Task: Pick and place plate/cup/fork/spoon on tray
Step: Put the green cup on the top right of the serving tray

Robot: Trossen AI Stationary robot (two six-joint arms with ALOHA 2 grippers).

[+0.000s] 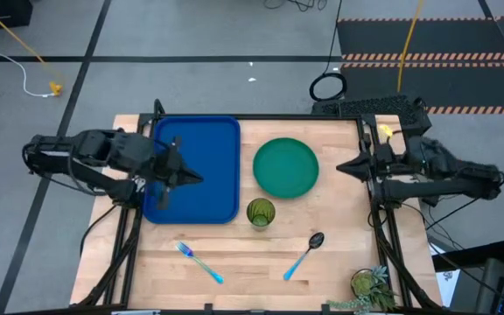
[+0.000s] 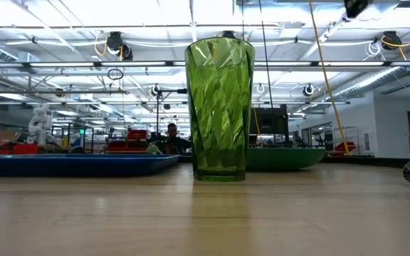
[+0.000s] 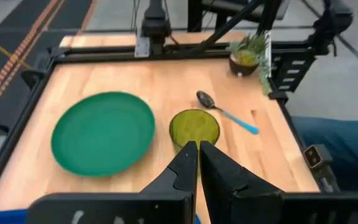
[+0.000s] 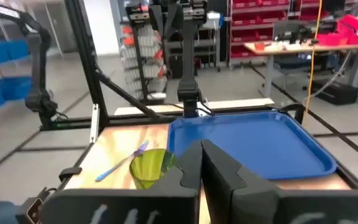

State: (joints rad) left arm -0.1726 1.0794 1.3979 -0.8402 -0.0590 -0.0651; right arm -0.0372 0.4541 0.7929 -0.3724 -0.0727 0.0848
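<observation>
Tray (image 1: 204, 140) lay bare on the tabletop (image 1: 252, 262). Left gripper (image 1: 192, 178) hovered over its right part, fingers together, empty. Cup (image 1: 260, 212) stood just off the tray's near right corner, nearest that gripper. Right gripper (image 1: 344, 165), closed and empty, waited beside the plate (image 1: 285, 166).

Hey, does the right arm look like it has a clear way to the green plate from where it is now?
Probably yes. The right gripper hangs beside the plate, with bare table between them and the cup off to one side.
</observation>
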